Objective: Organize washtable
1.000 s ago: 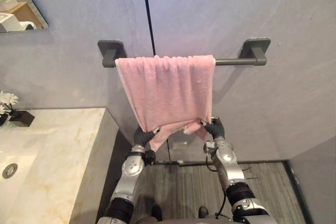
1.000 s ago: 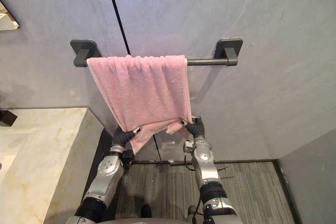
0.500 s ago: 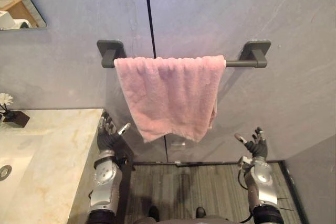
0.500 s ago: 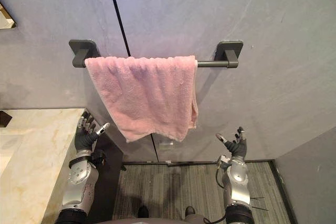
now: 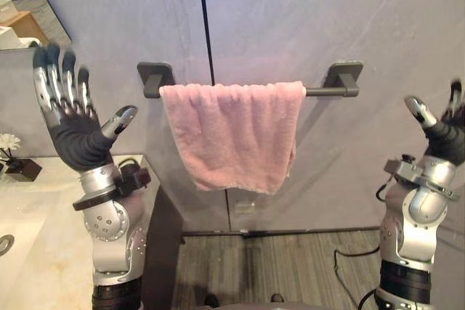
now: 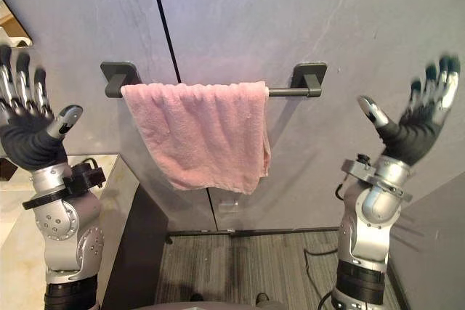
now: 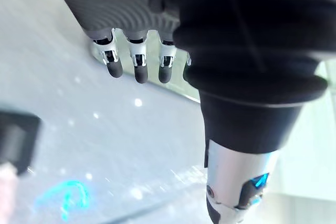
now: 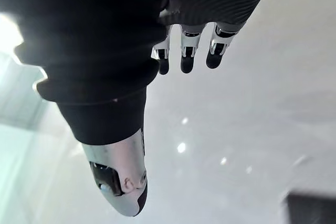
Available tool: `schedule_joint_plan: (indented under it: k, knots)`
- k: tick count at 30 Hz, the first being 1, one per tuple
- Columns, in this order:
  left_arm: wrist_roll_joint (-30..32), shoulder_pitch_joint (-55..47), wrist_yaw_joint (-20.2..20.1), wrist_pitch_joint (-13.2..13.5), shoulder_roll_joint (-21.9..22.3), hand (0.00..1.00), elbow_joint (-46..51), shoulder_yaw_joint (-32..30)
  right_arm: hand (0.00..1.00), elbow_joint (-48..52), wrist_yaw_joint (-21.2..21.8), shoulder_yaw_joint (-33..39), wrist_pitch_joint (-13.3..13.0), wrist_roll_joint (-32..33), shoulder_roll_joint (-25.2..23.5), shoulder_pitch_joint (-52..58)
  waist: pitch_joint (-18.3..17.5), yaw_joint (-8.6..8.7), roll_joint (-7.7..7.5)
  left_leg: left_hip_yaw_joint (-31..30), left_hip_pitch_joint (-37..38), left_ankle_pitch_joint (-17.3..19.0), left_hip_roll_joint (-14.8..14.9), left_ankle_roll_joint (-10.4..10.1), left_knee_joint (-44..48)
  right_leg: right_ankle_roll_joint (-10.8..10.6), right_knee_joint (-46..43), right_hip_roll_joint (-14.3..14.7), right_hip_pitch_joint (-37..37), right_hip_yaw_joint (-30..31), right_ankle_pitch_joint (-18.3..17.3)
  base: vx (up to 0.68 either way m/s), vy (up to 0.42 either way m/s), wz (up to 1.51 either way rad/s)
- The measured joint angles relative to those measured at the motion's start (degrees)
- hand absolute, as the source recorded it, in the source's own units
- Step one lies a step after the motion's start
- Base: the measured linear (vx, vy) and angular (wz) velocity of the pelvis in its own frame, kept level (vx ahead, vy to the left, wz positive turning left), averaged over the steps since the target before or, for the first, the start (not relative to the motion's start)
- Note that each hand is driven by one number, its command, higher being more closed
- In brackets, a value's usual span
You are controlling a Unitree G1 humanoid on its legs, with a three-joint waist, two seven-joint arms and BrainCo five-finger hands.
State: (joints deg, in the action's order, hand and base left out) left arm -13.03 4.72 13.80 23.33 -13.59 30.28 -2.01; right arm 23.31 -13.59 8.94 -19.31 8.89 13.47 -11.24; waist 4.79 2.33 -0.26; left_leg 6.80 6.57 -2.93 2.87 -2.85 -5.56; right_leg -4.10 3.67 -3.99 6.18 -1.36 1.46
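Fingers (image 5: 52, 85) spread, left hand (image 5: 76, 139) and right hand (image 6: 414, 136) held upright.

I read no legible text, label, brand, number or sign on the pink terry towel (image 5: 232, 136), the dark grey metal rail (image 5: 320, 92) or the grey wall panels (image 5: 290, 19).

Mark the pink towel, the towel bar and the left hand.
pink towel (image 5: 232, 132): left eye view, middle of its hanging front.
towel bar (image 5: 321, 92): left eye view, bare rod beside the cloth.
left hand (image 5: 75, 139): left eye view, dark palm.
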Motion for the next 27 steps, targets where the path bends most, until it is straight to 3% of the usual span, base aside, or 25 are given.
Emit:
schedule_joint_plan:
  k: [5, 11, 18, 21, 27]
  knots:
    - [-5.69, 4.48, -10.09, 0.63, -3.98, 0.00, -4.46, 15.74, 0.00, -0.15, 10.20, -22.62, -0.74, 1.70, 5.64, -7.64, -1.38, -0.18, 0.31, 0.32, -0.01, -0.02, -0.04, 0.02, -0.10, -0.03, -0.56, -0.02, -0.48, 0.32, -0.03, -0.02, -0.007, -0.03]
    - [-9.00, 3.75, -14.48, -2.42, -7.41, 0.00, -16.44, 22.97, 0.00, -6.90, 17.44, -35.96, 0.24, 4.73, 14.12, -9.65, -1.47, -0.70, 0.19, 0.63, -0.49, -0.05, -0.05, 0.02, -0.34, -0.03, -0.69, 0.01, -1.23, 0.77, -0.02, -0.02, -0.010, -0.03]
    - [-6.28, -1.24, -15.08, -5.53, -7.56, 0.00, -24.53, 24.80, 0.00, -14.45, 20.72, -40.39, 2.46, 4.45, 20.15, -7.66, -1.50, -1.02, 0.23, 1.12, -1.03, -0.08, 0.02, 0.03, 0.00, -0.03, -0.82, 0.15, -1.65, 1.34, 0.11, 0.01, -0.006, -0.05]
    - [-3.64, -2.76, -15.25, -6.89, -7.44, 0.00, -27.11, 25.16, 0.00, -16.21, 21.80, -41.10, 3.54, 2.69, 20.22, -5.01, -1.51, -1.23, 0.26, 1.09, -1.18, -0.09, 0.05, 0.03, -0.02, -0.01, -1.15, 0.18, -2.01, 1.36, 0.08, -0.01, -0.004, 0.00]
    - [0.90, -2.81, -16.23, -6.91, -6.03, 0.00, -34.05, 25.00, 0.00, -21.60, 23.85, -44.28, 5.02, -3.14, 18.50, -0.57, -1.68, -1.42, 0.29, -0.20, -2.05, -0.49, 0.11, 0.34, -0.34, 0.05, -1.46, -0.20, -2.46, 0.77, 0.02, -0.06, -0.006, 0.10]
